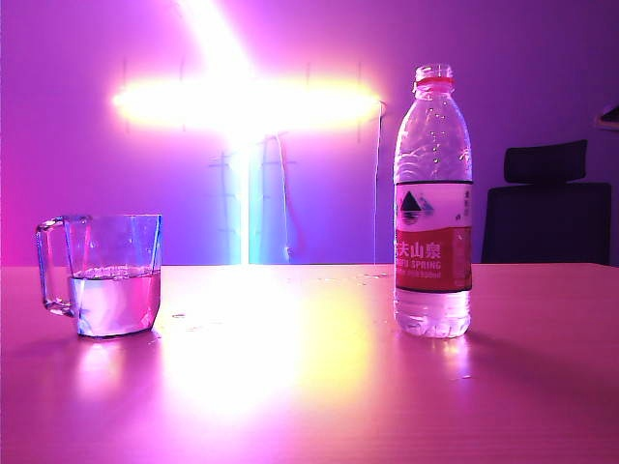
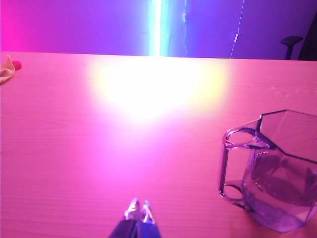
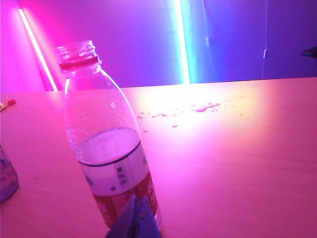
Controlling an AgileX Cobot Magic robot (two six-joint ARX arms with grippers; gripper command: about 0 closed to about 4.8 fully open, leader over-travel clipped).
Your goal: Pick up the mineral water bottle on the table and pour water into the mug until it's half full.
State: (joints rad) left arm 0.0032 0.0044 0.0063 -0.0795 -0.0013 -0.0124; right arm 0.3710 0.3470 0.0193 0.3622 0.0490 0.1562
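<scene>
The mineral water bottle [image 1: 432,203] stands upright and uncapped on the right of the table [image 1: 309,387], with a little water low inside it. The mug [image 1: 114,275] stands at the left, its handle pointing left, holding water [image 1: 114,302] to about half its height. No gripper shows in the exterior view. My left gripper [image 2: 138,206] is shut and empty, low over the table, with the mug [image 2: 277,173] apart from it to one side. My right gripper [image 3: 136,202] is shut just in front of the bottle's [image 3: 106,144] label, holding nothing.
Water droplets [image 3: 200,108] lie on the table beyond the bottle. A small pale and red object [image 2: 7,69] sits near the table's far edge. A dark office chair [image 1: 546,203] stands behind the table at the right. Bright light strips glare off the tabletop.
</scene>
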